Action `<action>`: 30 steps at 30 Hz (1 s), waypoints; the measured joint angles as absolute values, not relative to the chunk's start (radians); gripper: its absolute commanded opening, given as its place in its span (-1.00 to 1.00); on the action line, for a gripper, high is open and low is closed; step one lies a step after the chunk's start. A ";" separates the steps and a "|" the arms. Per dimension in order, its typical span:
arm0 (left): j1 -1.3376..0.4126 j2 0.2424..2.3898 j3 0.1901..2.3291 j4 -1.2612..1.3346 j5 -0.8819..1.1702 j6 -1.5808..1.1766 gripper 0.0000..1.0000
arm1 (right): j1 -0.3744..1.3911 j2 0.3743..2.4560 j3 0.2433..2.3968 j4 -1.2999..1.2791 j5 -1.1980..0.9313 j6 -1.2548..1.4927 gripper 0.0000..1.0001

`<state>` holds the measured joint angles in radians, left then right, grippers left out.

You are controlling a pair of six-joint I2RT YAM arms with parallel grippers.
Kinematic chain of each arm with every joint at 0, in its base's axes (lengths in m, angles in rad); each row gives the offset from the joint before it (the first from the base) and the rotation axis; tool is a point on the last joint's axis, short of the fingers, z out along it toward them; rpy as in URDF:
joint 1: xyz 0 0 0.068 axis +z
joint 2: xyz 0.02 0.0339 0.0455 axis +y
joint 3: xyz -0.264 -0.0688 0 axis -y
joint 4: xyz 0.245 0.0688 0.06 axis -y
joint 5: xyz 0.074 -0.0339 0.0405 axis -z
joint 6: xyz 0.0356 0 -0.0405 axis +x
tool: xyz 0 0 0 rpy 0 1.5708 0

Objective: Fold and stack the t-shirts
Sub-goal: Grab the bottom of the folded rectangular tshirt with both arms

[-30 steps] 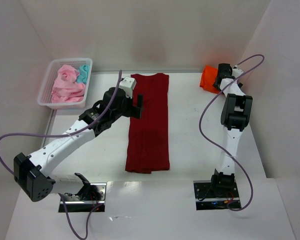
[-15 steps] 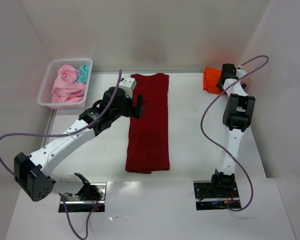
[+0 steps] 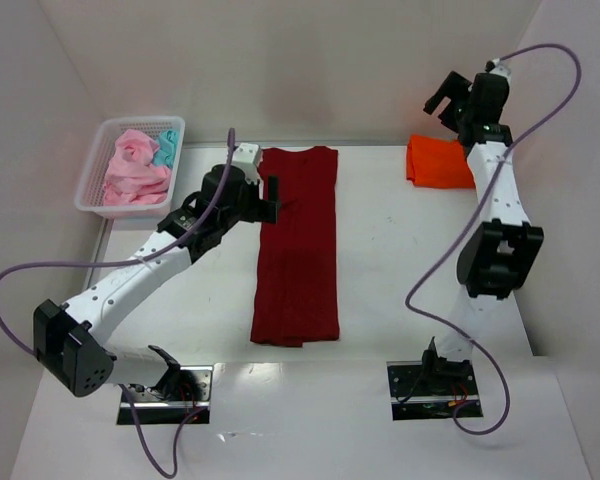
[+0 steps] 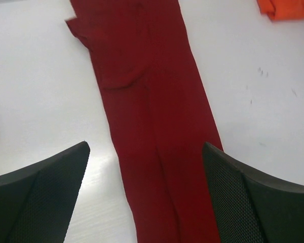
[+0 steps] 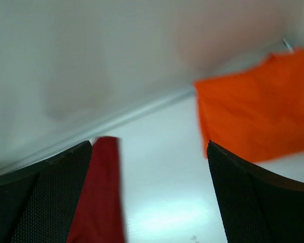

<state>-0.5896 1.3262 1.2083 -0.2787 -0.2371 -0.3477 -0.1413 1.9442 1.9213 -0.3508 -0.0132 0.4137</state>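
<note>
A dark red t-shirt (image 3: 298, 245) lies folded into a long narrow strip down the middle of the table. My left gripper (image 3: 265, 198) hovers open over its upper left edge; in the left wrist view the red cloth (image 4: 152, 126) runs between the spread fingers of the left gripper (image 4: 145, 147), untouched. A folded orange t-shirt (image 3: 438, 162) lies flat at the back right. My right gripper (image 3: 445, 100) is raised high near the back wall, open and empty. Its wrist view looks down between the jaws of the gripper (image 5: 149, 144) at the orange shirt (image 5: 253, 116) and the red one (image 5: 99, 197).
A white mesh basket (image 3: 120, 210) at the back left holds crumpled pink t-shirts (image 3: 135, 170) and a teal one (image 3: 164, 150). White walls close in the table at the back and on both sides. The arm bases sit at the near edge.
My right arm has lifted off the orange t-shirt and swung up toward the back wall, leaving it flat on the table. My left gripper shifted slightly back and left.
</note>
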 measured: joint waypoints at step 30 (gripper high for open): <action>-0.301 1.264 0.868 -0.492 0.413 -0.513 0.98 | 0.439 1.056 0.768 -0.407 -0.299 0.771 1.00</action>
